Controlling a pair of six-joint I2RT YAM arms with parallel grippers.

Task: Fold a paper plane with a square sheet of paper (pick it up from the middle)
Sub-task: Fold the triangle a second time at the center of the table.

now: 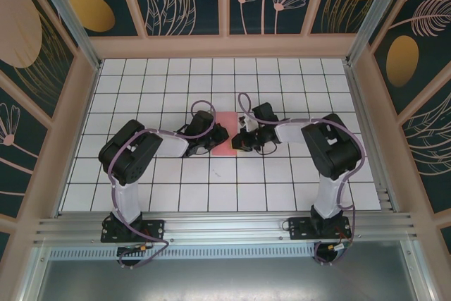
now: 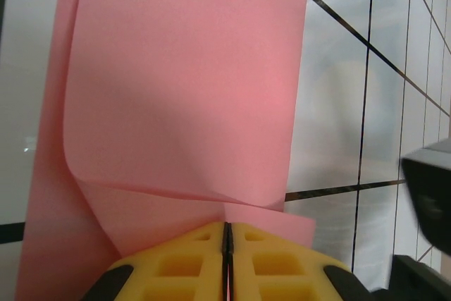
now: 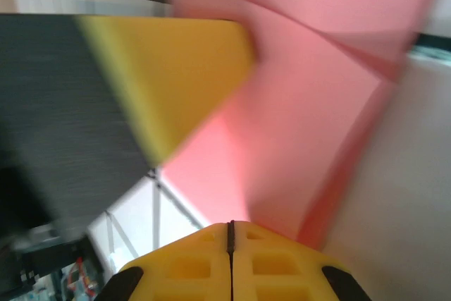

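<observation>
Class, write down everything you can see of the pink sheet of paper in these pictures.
The square sheet of paper is thin, plain salmon-pink and unmarked. It lies on the white grid table, midway between the two arms. It is partly folded: one flap curls over the layer beneath in a soft, uncreased bend, and the right wrist view shows angled folds. The left gripper and the right gripper, the left one's jaws slightly open and the right one's shut, meet its edges; whether either pinches it cannot be told.
</observation>
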